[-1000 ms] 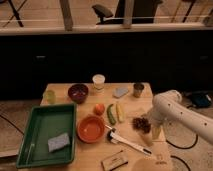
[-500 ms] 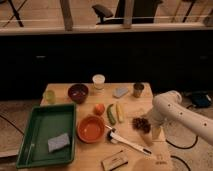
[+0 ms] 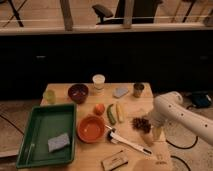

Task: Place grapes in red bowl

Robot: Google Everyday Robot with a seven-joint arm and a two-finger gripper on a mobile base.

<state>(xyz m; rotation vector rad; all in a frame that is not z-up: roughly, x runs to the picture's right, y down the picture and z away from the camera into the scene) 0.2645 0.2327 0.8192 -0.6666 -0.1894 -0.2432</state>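
Observation:
The grapes (image 3: 140, 123), a small dark bunch, lie on the wooden table right of centre. The red bowl (image 3: 91, 129) stands empty to their left, near the table's middle front. My white arm reaches in from the right, and its gripper (image 3: 151, 131) hangs low just right of the grapes, close to them. Its jaws stand open with nothing in them. The round orange fruit (image 3: 99, 109) sits just behind the red bowl.
A green tray (image 3: 31, 131) holding a sponge (image 3: 59, 142) fills the left front. Behind are a dark bowl (image 3: 78, 93), white cup (image 3: 99, 82), green cup (image 3: 49, 96), can (image 3: 138, 90). A white-handled utensil (image 3: 125, 142) lies in front of the grapes.

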